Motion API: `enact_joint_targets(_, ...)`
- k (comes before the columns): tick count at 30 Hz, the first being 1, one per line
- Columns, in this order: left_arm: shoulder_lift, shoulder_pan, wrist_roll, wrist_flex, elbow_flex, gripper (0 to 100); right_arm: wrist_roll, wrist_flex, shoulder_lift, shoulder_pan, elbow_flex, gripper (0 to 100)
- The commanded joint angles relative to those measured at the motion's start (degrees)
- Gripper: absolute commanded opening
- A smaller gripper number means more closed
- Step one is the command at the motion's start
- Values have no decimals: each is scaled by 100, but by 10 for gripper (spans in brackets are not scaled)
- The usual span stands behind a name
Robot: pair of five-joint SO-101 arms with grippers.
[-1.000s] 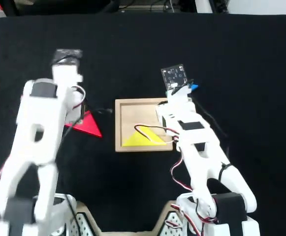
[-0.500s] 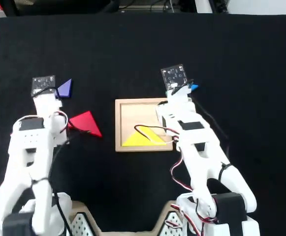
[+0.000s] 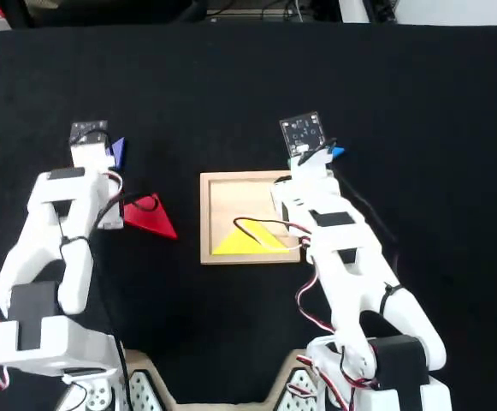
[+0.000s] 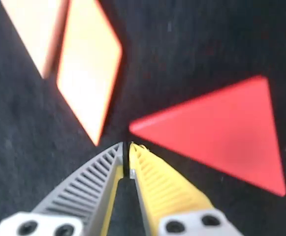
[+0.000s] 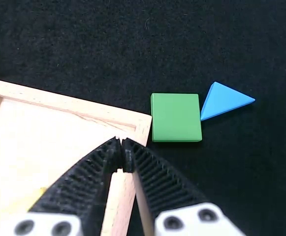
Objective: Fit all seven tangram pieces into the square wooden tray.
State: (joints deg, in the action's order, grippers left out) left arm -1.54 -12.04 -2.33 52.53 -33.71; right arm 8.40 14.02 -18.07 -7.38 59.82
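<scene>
The square wooden tray point(image 3: 207, 218) lies mid-table with a yellow triangle point(image 3: 248, 241) in its near part. A red triangle point(image 3: 151, 216) lies left of the tray, and a purple triangle point(image 3: 115, 152) sits farther back. My left gripper point(image 4: 128, 147) is shut and empty, its tips low over the black cloth just off the red triangle point(image 4: 221, 128) and beside an orange parallelogram point(image 4: 88, 64). My right gripper point(image 5: 120, 145) is shut and empty above the tray's far right corner point(image 5: 138, 125). A green square point(image 5: 176, 117) and a blue triangle point(image 5: 224, 101) lie just outside that corner.
A second orange piece point(image 4: 34, 29) lies beside the parallelogram. The right arm point(image 3: 334, 240) stretches over the tray's right rim, its cable looping above the yellow triangle. Black cloth covers the whole table, with open room at the far side and right.
The left arm came down from a raised pose and settled next to the red triangle, uncovering the purple triangle. The right arm and the pieces stayed put.
</scene>
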Motion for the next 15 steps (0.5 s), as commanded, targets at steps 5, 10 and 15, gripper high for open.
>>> enact_joint_targets(5,-387,629,-9,-369,743,30,0,-97,-224,70,-136,15)
enact_joint_targets(10,-633,646,0,-404,813,30,0,-97,-224,70,-136,15)
enact_joint_targets(15,-703,708,0,-659,1165,30,0,-88,-224,62,-145,15)
